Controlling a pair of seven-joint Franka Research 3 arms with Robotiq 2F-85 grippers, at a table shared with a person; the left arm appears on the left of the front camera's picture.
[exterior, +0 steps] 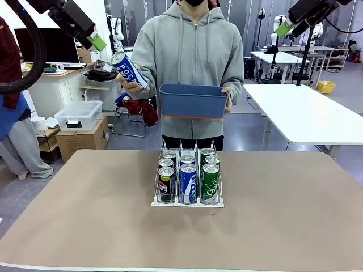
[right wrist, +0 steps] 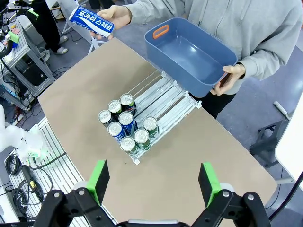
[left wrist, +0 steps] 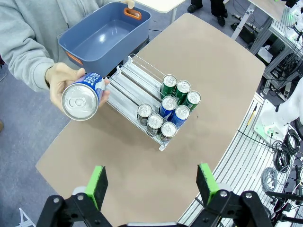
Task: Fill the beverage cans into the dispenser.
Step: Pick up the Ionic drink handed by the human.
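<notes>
- Eight cans (exterior: 188, 182) stand in the rack (exterior: 187, 204) at the centre of the table (exterior: 85, 215). All are crowded to its lower end in the front view, so the back of every lane is free for loading.
- There are three black on the left, two blue-and-white in the middle and three green on the right, so the middle lane looks one short.
- At upper left a hand (exterior: 133, 86) holds up a blue-and-white can (exterior: 128, 69), tilted with its top towards the arm, as if offering it.
- The other hand (exterior: 227, 102) holds a blue bin (exterior: 193, 102) at the person's chest. It looks empty, so this is probably the last can.
- The left gripper (exterior: 96, 41), also at upper left, has its jaws wide apart around nothing. It is near the offered can, though the depth is hard to judge.
- The right gripper (exterior: 283, 27), at upper right, is likewise spread and empty, well apart from everything.
</notes>
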